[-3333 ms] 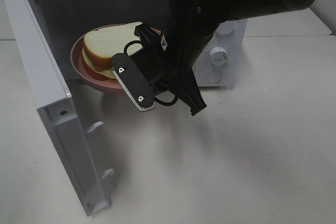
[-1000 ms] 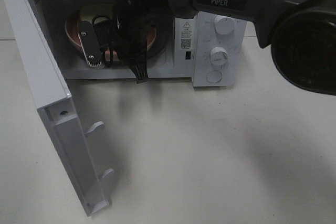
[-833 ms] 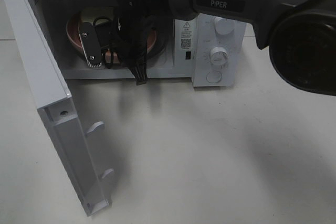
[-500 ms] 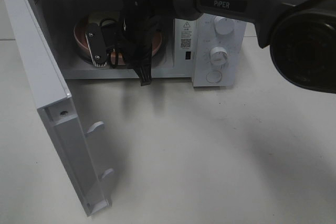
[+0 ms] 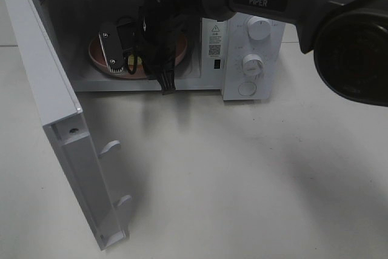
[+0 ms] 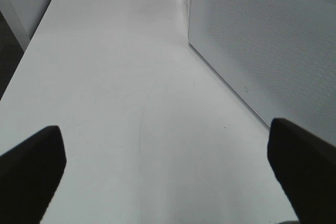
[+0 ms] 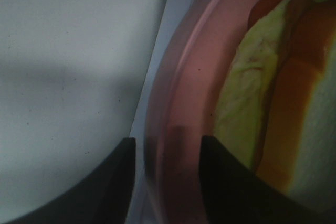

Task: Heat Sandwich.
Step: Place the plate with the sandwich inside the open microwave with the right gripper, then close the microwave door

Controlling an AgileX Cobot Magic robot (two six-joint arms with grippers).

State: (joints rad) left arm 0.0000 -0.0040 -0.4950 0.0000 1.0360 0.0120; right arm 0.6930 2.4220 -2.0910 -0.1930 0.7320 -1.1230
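The sandwich (image 7: 294,103), white bread with orange crust and pale yellow-green filling, lies on the round pink plate (image 7: 184,103) inside the microwave (image 5: 242,34). My right gripper (image 7: 168,182) straddles the plate's rim, its dark fingers standing apart from the rim on either side, open. In the exterior high view the right gripper (image 5: 138,68) reaches into the oven cavity and covers most of the plate (image 5: 97,59); the sandwich is hidden there. My left gripper (image 6: 168,171) hangs wide open over bare table, holding nothing.
The microwave door (image 5: 48,89) swings wide open to the left, reaching toward the table's front. Two knobs (image 5: 253,63) sit on the control panel at the right. The door's perforated outer face (image 6: 262,40) stands close beside the left gripper.
The right gripper's jaws have parted from the plate's rim. The plate has shifted slightly right inside the microwave. The left arm has not moved.
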